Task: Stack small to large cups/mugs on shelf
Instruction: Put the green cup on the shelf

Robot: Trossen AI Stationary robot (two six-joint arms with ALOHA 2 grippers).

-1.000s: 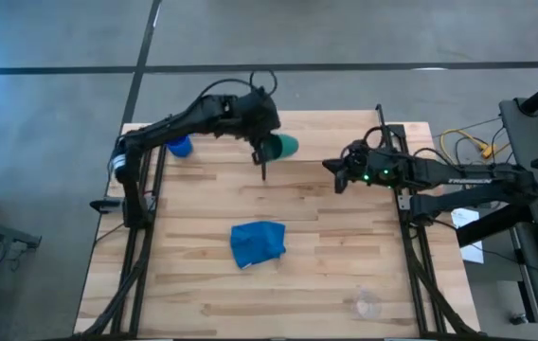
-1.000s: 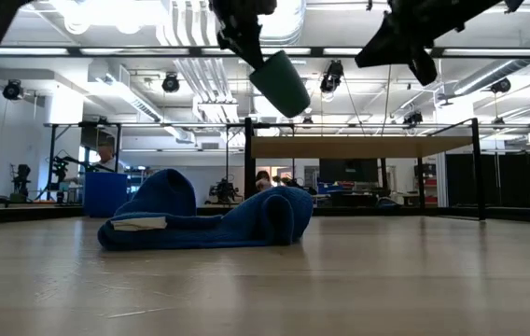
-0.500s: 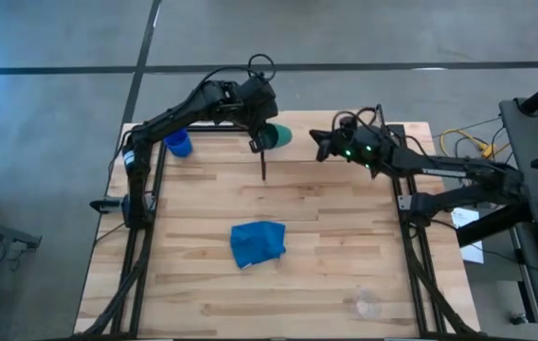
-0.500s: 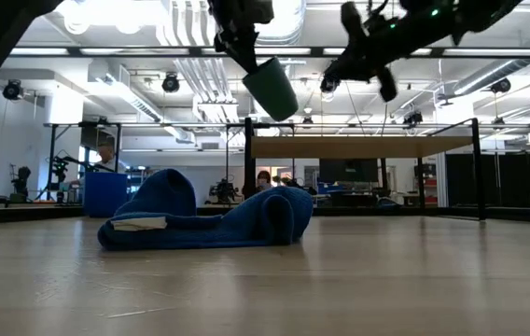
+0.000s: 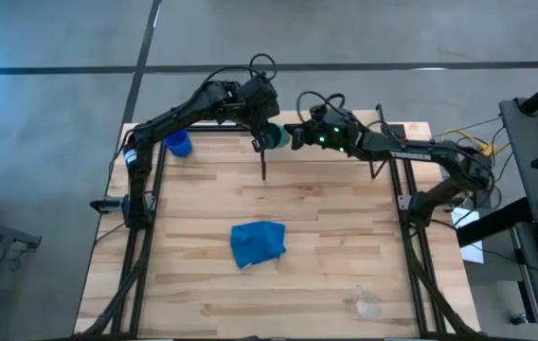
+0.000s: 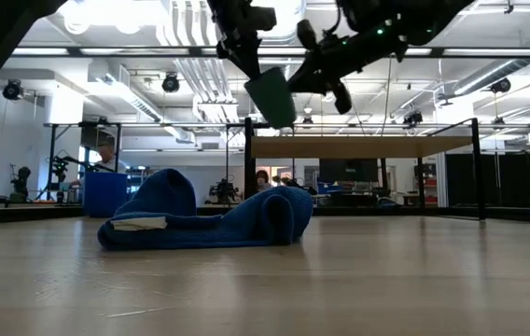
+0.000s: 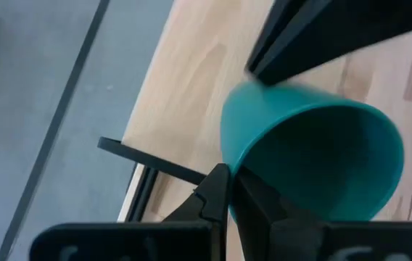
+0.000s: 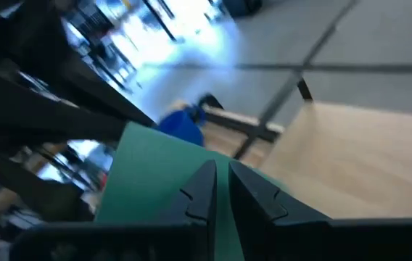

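Note:
The dark green cup (image 5: 277,138) (image 6: 270,96) hangs in the air over the table's far edge, held by my left gripper (image 5: 265,140) (image 7: 229,177), which is shut on it. My right gripper (image 5: 294,135) (image 8: 222,170) is shut and level with the cup (image 8: 155,167), its tips right at the cup's side. The blue mug (image 5: 179,145) stands at the far left corner. The clear glass (image 5: 368,305) stands near the near right corner. The shelf board (image 6: 358,147) shows beyond the cloth between its black uprights. My left gripper pinches the green cup's wall at the rim (image 7: 244,163), and the fingers come from above. The cup is lifted clear and hangs tilted below the fingers (image 6: 246,58). My right gripper's shut fingertips (image 8: 204,181) overlap the cup's outer side; I cannot tell whether they touch it.
A crumpled blue cloth (image 5: 258,243) lies in the middle of the planked table (image 5: 345,246). A black shelf upright (image 5: 263,163) stands just below the cup. Black frame rails run along the table's left and right edges. Cables lie beyond the right edge.
My right gripper has swung from the right side of the table toward the far left, up to the green cup. My left gripper has shifted the cup slightly toward the far edge and a little lower, and the cup now hangs less tilted.

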